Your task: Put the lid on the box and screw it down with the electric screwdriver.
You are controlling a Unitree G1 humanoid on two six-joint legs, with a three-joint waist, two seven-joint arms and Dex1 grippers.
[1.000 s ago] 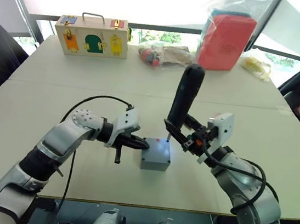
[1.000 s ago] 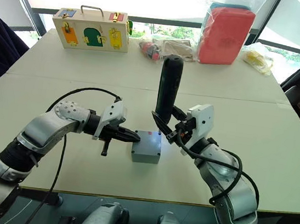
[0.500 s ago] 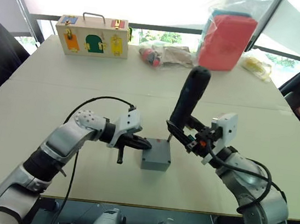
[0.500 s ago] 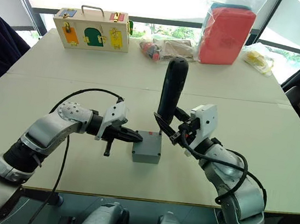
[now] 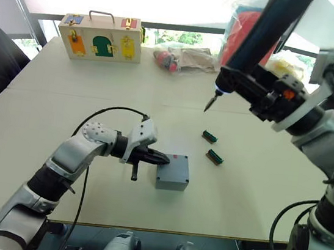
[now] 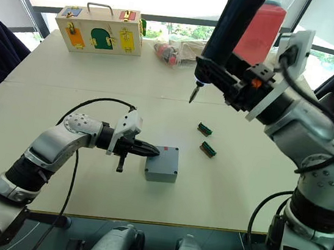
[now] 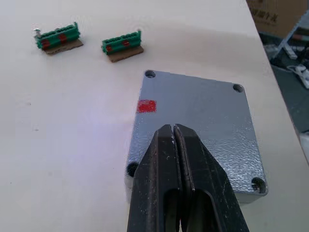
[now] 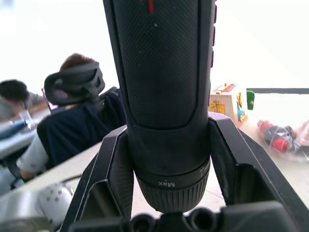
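Matte table (image 5: 45,115) bears square grey lid (image 7: 193,121).

Lid (image 7: 193,121) grey, finely grained (matt); electric screwdriver (image 8: 161,72) dark, textured grip.

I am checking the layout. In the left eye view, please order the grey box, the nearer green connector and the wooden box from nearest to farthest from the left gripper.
1. Grey box, touching the left gripper.
2. Nearer green connector, right of it.
3. Wooden box, far table edge.
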